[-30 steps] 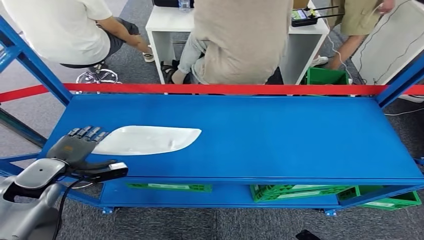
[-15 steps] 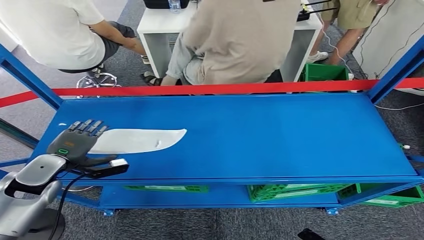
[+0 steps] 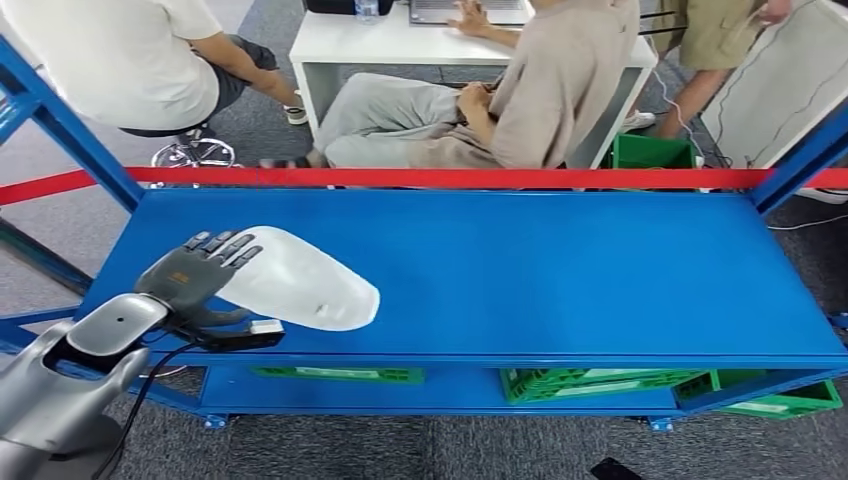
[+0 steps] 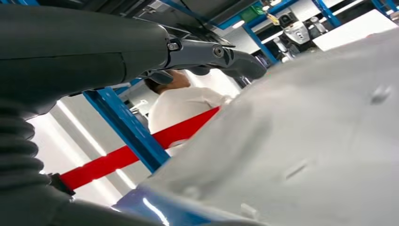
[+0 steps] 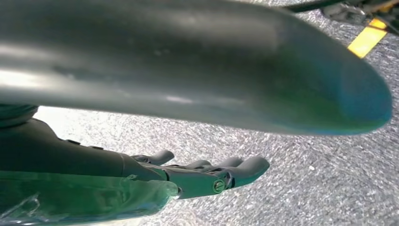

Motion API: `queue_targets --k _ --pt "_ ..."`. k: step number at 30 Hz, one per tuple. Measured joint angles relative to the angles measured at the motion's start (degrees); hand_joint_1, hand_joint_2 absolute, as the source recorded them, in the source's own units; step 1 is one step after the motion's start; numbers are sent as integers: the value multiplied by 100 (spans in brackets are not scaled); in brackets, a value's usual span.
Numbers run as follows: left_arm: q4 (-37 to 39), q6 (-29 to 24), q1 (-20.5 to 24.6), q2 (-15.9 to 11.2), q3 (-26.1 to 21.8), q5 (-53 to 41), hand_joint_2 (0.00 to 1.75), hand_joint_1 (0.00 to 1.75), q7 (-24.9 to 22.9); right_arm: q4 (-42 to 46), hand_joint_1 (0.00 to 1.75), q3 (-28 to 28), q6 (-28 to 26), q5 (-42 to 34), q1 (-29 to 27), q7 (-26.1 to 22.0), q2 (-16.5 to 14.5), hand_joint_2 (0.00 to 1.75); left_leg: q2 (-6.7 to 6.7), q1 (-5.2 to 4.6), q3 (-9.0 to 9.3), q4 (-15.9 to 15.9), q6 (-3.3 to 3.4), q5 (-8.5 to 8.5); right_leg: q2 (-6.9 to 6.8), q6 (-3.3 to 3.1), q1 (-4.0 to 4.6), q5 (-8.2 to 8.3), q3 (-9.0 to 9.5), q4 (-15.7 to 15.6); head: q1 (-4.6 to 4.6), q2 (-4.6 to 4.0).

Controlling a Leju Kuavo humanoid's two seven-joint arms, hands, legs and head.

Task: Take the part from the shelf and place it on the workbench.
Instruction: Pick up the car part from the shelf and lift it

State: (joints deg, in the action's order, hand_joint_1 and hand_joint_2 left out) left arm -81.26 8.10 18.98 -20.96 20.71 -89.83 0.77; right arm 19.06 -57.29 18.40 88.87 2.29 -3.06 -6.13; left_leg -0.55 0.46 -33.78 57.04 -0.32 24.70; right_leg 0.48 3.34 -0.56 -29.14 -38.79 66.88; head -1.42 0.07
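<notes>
The left hand (image 3: 195,275) covers the near end of the white part (image 3: 300,285), so its grip, probably underneath, can't be made out; the wrist view's edges crop the part.

A red barrier tape (image 3: 450,178) ran along the far edge of the blue steel shelf (image 3: 560,270), with grey carpet (image 3: 260,130) beyond. People sat around a white desk (image 3: 400,45) — one on a chrome-based stool (image 3: 192,150). Green crates (image 3: 590,383) filled the lower tier, another crate (image 3: 652,152) standing by the desk.
</notes>
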Motion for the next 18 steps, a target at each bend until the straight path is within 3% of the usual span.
queue_targets --k 2,3,4,6,8,11,13,14,16,18 --pt "72 7 7 0 35 0 175 0 24 -8 0 0 0 0 -5 0 10 0 1 -6 1 1 16 4 -1 14 1 -284 -341 727 -11 0" --pt "104 10 6 -1 52 0 175 0 39 -12 0 0 0 0 -11 -1 13 0 0 -8 4 2 17 6 -1 14 1 -287 -410 864 -13 0" --pt "133 11 6 -2 70 0 175 0 58 -15 0 0 0 0 -16 -2 17 0 -2 -8 12 2 15 9 -1 9 0 -175 -364 758 -13 0" --pt "172 10 7 -8 102 0 175 0 89 -19 0 0 -2 0 -12 -9 33 0 -6 -6 40 4 -11 27 -3 -2 -5 207 2 5 -14 0" --pt "197 -4 15 -21 128 0 175 0 100 -23 0 0 -9 0 2 -15 45 0 -12 -26 50 19 -61 45 10 -34 -6 420 326 -636 -13 0" --pt "213 -70 26 -35 163 0 175 0 98 -26 0 0 -31 0 -1 -22 49 0 -16 -37 46 -1 -137 30 28 -130 7 436 380 -758 -9 0" --pt "200 -181 29 -37 172 0 175 0 96 -26 0 0 -45 0 -5 -30 49 0 -10 -29 0 96 -195 130 28 -205 -6 446 383 -772 1 0" --pt "183 -248 32 -35 172 0 175 0 97 -26 0 0 -50 0 -4 -32 49 0 -7 -27 -93 299 -224 266 24 -236 -17 450 386 -780 12 0" --pt "123 -349 30 -27 179 0 175 0 110 -26 0 -2 -55 -1 -8 -34 49 0 -4 -24 -447 1045 -260 640 16 -266 -20 445 386 -780 31 0" --pt "31 -390 19 -17 209 0 175 0 149 -26 0 -7 -54 -3 -19 -33 49 0 -4 -22 -743 1628 -270 799 10 -271 -19 442 388 -780 31 0"
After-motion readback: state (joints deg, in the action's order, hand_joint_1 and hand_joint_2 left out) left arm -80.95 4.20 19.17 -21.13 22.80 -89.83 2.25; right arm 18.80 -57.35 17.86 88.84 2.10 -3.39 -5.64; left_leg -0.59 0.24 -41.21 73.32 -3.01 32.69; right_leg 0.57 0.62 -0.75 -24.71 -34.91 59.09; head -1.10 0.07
